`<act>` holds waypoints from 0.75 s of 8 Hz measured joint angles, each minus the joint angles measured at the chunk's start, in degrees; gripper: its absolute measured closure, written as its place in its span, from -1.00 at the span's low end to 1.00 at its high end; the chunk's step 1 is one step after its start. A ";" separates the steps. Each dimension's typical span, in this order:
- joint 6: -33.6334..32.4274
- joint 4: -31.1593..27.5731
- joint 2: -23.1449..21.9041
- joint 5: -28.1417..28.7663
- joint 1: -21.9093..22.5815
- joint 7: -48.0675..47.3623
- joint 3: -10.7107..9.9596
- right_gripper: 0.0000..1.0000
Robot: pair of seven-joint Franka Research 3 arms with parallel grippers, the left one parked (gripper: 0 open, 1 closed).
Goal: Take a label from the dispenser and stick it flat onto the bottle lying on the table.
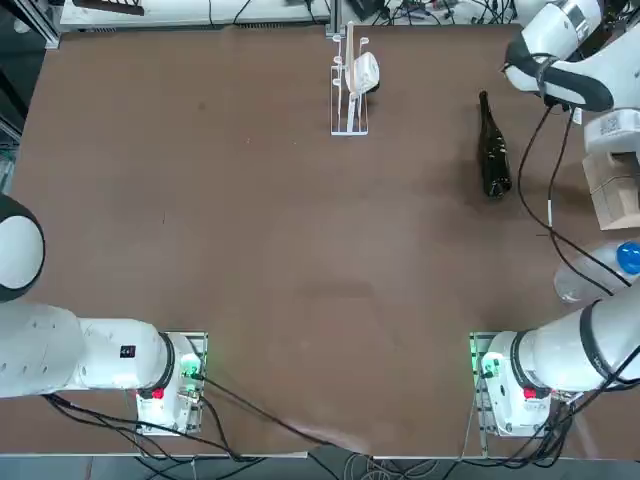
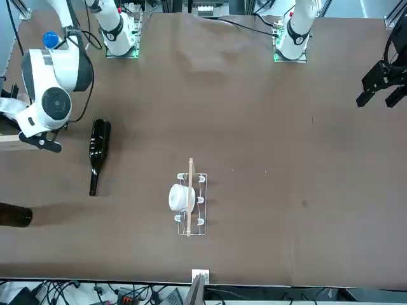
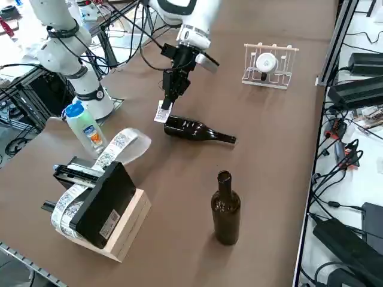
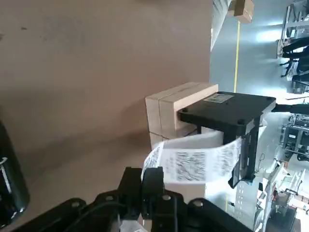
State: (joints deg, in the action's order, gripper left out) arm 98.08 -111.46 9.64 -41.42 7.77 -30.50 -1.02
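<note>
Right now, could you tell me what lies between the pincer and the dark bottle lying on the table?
Only the label, hanging from the shut right pincer high over the table, off to the side of the lying bottle; the right side view shows nothing else between them.

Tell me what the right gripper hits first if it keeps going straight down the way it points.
Probably the table: the right gripper, shut on the label, points down at a slant, off to the side of the bottle. Depth is unclear; it could reach the dispenser's wooden stand instead.

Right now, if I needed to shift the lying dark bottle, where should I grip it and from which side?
Probably the wide body of the bottle, coming straight down with the fingers across its width: it lies on its side, and a grip on the narrow neck would likely let it pivot. The right gripper, high off to its side, is shut on the label.
</note>
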 joint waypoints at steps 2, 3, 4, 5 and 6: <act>-2.21 2.93 1.19 1.42 1.87 -0.02 0.03 0.96; -2.66 3.62 1.55 2.12 2.15 -0.02 0.03 0.96; -2.73 4.10 1.90 3.41 2.16 -0.05 -0.02 0.96; -2.73 4.80 2.26 5.28 2.15 -0.06 -0.06 0.96; -2.64 5.66 2.86 7.68 2.13 -0.06 -0.07 0.96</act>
State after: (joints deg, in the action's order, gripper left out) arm 95.44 -105.80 12.50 -33.74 9.90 -30.56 -1.09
